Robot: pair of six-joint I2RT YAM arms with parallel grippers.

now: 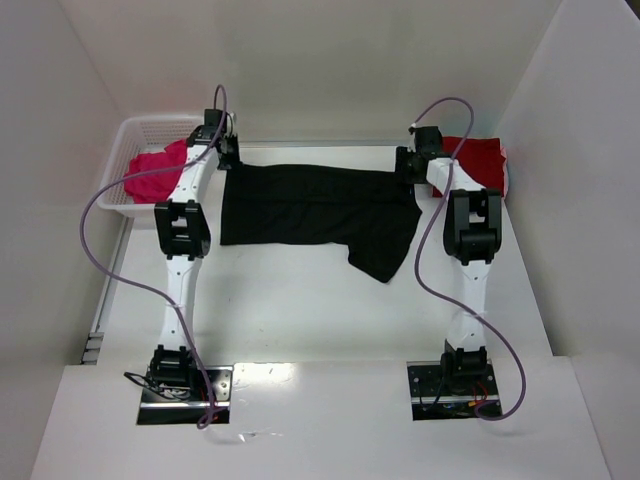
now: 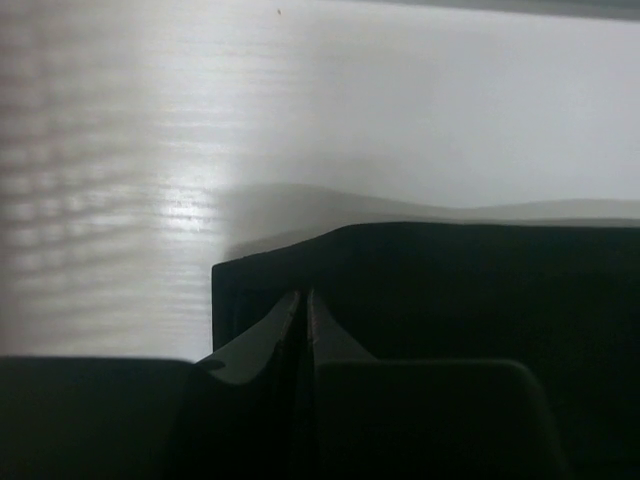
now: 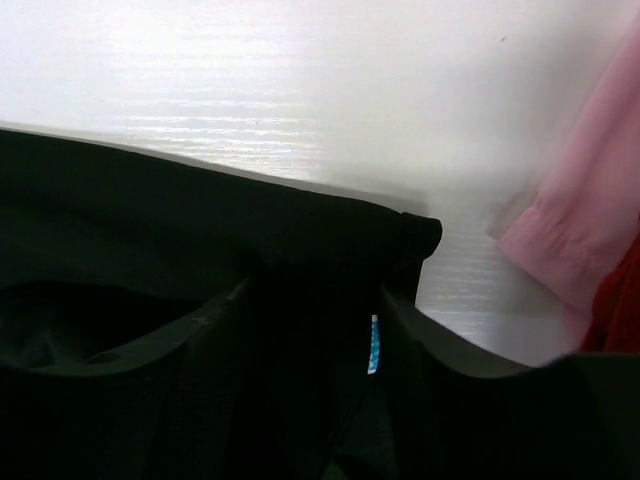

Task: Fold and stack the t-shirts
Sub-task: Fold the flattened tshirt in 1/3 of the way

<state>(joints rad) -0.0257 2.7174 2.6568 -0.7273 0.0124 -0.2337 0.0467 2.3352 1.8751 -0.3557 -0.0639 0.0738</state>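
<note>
A black t-shirt [image 1: 310, 205] lies folded in half lengthwise across the far middle of the table, with one sleeve hanging toward me at the right. My left gripper [image 1: 230, 152] is at its far left corner. In the left wrist view my left gripper [image 2: 303, 300] has its jaws pressed together on the black cloth [image 2: 480, 290]. My right gripper [image 1: 408, 162] is at the far right corner. In the right wrist view my right gripper [image 3: 315, 300] has its jaws part way apart, with black cloth [image 3: 200, 220] bunched between them. A magenta-pink t-shirt [image 1: 155, 172] lies in the basket. A dark red t-shirt [image 1: 478, 160] lies at the far right.
A white mesh basket [image 1: 135, 130] stands at the far left, beside the left arm. White walls close in the table at the back and on both sides. The red shirt [image 3: 622, 300] and a pale pink fold of cloth [image 3: 580, 220] lie just right of the right gripper.
</note>
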